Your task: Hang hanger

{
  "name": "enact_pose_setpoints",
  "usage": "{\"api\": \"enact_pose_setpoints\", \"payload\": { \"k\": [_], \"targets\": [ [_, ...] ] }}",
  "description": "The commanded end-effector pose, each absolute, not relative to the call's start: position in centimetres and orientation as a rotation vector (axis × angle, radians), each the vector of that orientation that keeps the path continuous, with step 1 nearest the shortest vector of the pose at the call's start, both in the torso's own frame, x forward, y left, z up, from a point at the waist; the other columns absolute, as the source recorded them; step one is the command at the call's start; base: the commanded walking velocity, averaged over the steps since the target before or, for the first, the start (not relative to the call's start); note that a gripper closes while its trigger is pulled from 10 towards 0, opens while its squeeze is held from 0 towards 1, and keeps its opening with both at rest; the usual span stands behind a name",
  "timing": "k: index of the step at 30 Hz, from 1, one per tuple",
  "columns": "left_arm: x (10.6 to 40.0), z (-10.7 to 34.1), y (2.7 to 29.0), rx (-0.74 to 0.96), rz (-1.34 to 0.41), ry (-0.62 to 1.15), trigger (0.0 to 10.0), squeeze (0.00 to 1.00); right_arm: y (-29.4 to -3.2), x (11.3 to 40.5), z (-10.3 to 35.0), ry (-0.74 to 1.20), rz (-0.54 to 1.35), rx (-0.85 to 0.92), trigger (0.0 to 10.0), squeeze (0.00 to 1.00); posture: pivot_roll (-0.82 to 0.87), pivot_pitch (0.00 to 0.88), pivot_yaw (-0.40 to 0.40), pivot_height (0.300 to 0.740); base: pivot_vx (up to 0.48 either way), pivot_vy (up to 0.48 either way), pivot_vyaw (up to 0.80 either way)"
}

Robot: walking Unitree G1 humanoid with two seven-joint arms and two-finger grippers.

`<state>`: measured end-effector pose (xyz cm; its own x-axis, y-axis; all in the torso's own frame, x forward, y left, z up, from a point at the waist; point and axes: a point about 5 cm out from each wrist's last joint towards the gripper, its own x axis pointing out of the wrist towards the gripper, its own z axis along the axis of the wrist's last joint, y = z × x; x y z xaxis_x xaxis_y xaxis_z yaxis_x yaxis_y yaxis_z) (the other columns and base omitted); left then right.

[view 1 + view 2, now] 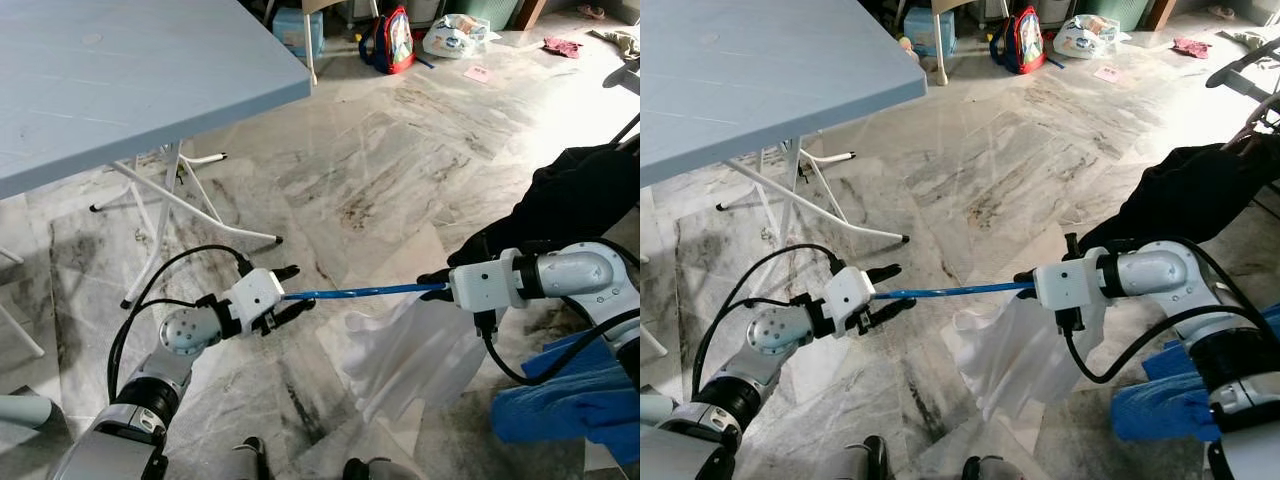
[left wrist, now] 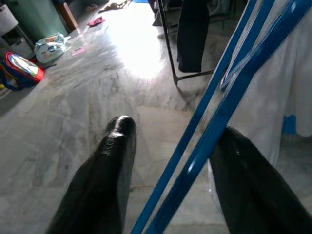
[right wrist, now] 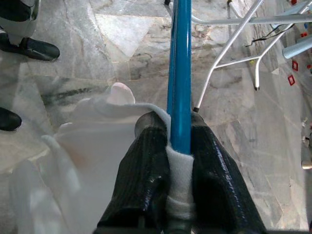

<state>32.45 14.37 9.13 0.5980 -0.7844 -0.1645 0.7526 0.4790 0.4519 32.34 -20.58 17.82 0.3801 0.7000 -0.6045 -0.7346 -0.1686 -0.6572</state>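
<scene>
Around me lies a marble floor (image 1: 380,170), and on my left stands a pale blue worktop (image 1: 120,80) on white folding legs (image 1: 165,205). Far behind it I see a red backpack (image 1: 392,38) and a white plastic bag (image 1: 455,35). On my right hangs a black garment (image 1: 575,195) and below it lies some blue cloth (image 1: 560,400). Nothing stands between my two arms except the hanger and a white garment on it.

The blue hanger (image 1: 360,291) is thin and made of plastic, and a white garment (image 1: 410,360) hangs down from it near my right side. Its long axis runs almost level from left to right, slightly higher at the right end, above the floor in front of me.

My right gripper (image 3: 179,146) has its fingers closed tightly on the hanger bar, with a fold of white cloth pinched between them. My left gripper (image 1: 285,295) has its fingers (image 2: 105,170) spread wide around the other end; the bar passes between them and lies close to one finger.
</scene>
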Motion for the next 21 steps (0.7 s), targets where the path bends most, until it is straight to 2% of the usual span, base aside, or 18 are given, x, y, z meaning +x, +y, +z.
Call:
{"api": "enact_pose_setpoints", "payload": {
  "k": [1,7,8,9,10,18,19,20,21],
  "targets": [
    [32.3,8.7,15.0,0.550,-0.958,-0.028,10.0,0.00,-20.8,32.6,19.1,-0.013,1.220,-1.201,10.0,0.00,-0.01,0.218,-0.053,0.740,0.000,0.000,0.00],
    [32.4,8.7,15.5,0.570,-0.953,-0.009,10.0,0.00,-20.1,33.0,19.4,-0.061,1.186,-1.177,10.0,0.00,-0.01,0.223,-0.057,0.740,0.000,0.000,0.00],
    [32.6,8.8,15.6,0.563,-0.944,-0.008,10.0,0.70,-20.0,33.0,19.3,-0.063,1.186,-1.177,10.0,0.00,-0.01,0.224,-0.057,0.740,0.000,0.000,0.00],
    [32.6,8.8,15.6,0.563,-0.944,-0.008,10.0,0.70,-20.0,33.0,19.3,-0.063,1.186,-1.177,10.0,0.00,-0.01,0.224,-0.057,0.740,0.000,0.000,0.00],
    [32.7,9.0,15.6,0.562,-0.933,-0.011,10.0,1.00,-19.8,33.2,19.4,-0.071,1.177,-1.170,10.0,0.00,-0.01,0.224,-0.058,0.740,0.000,0.000,0.00],
    [33.7,10.4,16.0,0.606,-0.885,-0.051,10.0,1.00,-19.4,33.4,19.4,-0.087,1.160,-1.163,10.0,0.00,-0.01,0.224,-0.061,0.740,0.000,0.000,0.00],
    [33.8,10.5,16.0,0.614,-0.880,-0.053,10.0,0.69,-19.3,33.4,19.3,-0.087,1.162,-1.161,10.0,0.00,-0.01,0.223,-0.061,0.740,0.000,0.000,0.00],
    [33.8,10.5,16.0,0.615,-0.880,-0.052,10.0,0.00,-19.3,33.4,19.3,-0.087,1.162,-1.160,10.0,0.00,-0.01,0.223,-0.061,0.740,0.000,0.000,0.00],
    [33.8,10.5,16.0,0.614,-0.879,-0.053,10.0,0.00,-19.3,33.4,19.3,-0.088,1.162,-1.161,10.0,0.00,-0.01,0.221,-0.060,0.740,0.000,0.000,0.00]
  ]
}}
